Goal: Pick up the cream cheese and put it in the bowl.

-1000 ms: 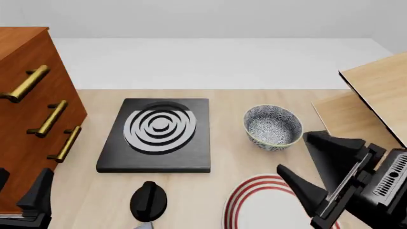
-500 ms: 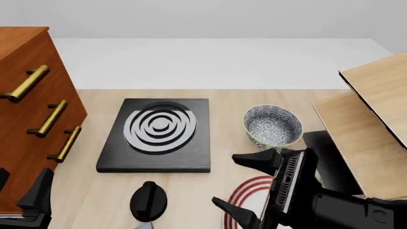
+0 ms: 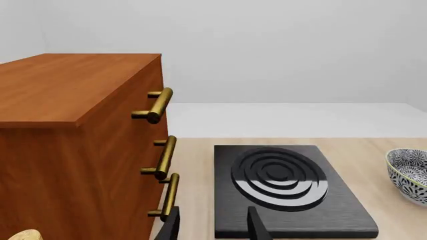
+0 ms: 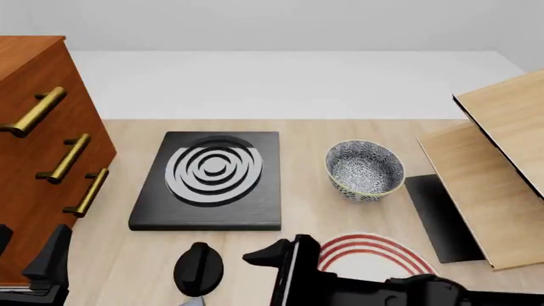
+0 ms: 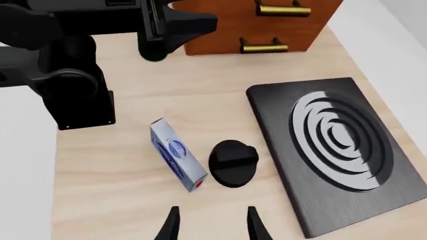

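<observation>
Cream cheese [image 5: 176,162] beside black knob [image 5: 233,163]

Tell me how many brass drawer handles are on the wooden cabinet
3. They run down the cabinet's front, left of the stove plate: top handle, middle handle and bottom handle. The cabinet's base is cut off by the frame, so a lower one could be hidden.

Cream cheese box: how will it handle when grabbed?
The cream cheese box lies flat on its long side, so it probably won't roll or tip. It looks like a stiff, light carton. The black knob sits right beside it, crowding one side.
</observation>
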You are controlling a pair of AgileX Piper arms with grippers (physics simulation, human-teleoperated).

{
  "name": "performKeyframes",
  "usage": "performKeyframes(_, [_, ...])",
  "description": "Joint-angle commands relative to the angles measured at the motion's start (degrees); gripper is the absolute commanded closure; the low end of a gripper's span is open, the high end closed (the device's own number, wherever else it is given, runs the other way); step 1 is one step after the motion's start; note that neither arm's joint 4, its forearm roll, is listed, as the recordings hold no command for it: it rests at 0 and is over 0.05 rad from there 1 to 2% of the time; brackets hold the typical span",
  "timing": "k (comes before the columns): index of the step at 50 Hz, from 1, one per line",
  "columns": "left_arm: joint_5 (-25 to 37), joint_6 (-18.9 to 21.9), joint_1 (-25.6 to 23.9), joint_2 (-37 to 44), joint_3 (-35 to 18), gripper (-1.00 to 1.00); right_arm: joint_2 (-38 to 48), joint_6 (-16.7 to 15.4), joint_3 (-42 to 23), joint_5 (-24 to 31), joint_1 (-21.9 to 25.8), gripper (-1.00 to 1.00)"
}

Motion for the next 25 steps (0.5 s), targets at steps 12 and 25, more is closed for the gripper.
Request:
performKeyframes(12, [0.00, 0.00, 0.00, 0.00, 0.00, -1.00, 12.47, 2.12, -2.14, -6.82, 2.94, -1.00])
performKeyframes(25, [0.00, 0.00, 0.00, 0.00, 0.00, -1.00, 18.35, 3.11, -3.26, -10.21, 3.69, -1.00])
